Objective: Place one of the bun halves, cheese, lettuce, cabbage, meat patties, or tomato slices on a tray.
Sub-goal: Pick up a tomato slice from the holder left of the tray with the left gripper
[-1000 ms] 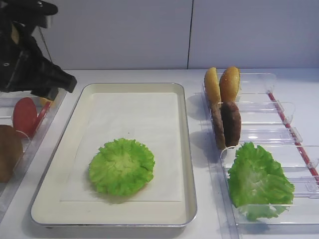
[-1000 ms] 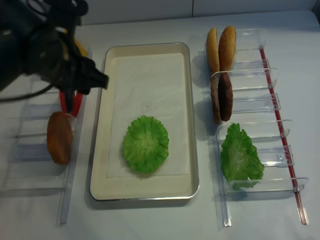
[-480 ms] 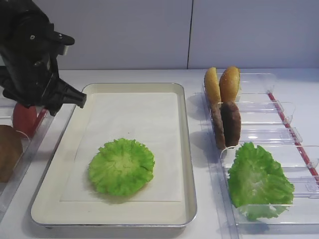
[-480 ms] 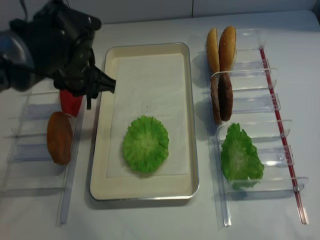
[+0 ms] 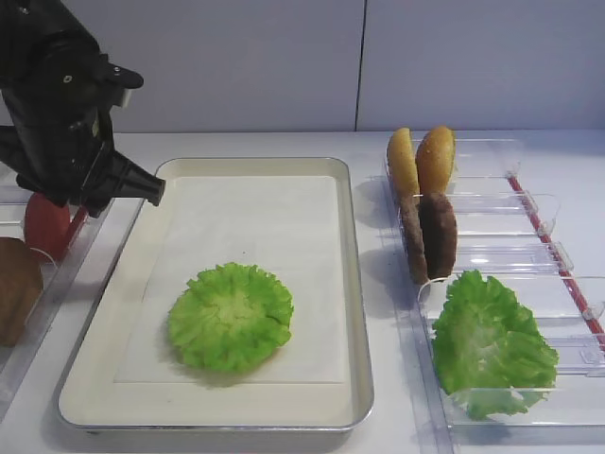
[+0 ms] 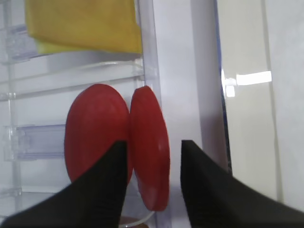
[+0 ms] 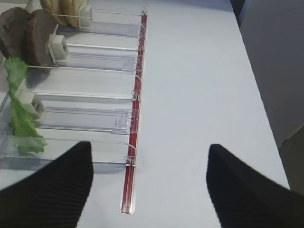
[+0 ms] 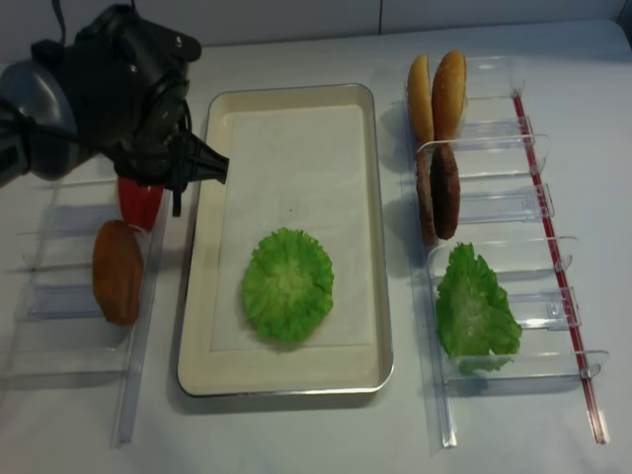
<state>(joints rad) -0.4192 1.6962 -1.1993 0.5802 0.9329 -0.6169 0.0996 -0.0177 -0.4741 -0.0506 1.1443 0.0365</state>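
Two matte red tomato slices [image 6: 142, 142], flat round discs standing on edge side by side, are seen in a clear plastic bin [image 6: 147, 47] left of the tray [image 5: 350, 284]. The left gripper [image 6: 152, 161] is lowered over them, its dark jaws set apart with the right-hand slice between the two fingers; whether the pads actually touch it cannot be told. A thin yellow cheese [image 6: 85, 23] slice lies in the next compartment. On the shallow silver tray, lined with white paper, one frilly green lettuce leaf [image 5: 231, 317] lies flat. In the right-hand bins stand golden bun halves [image 5: 421, 161] and rough dark meat patties [image 5: 430, 236]. The right gripper [image 7: 147, 190] hangs over bare table with fingers wide apart
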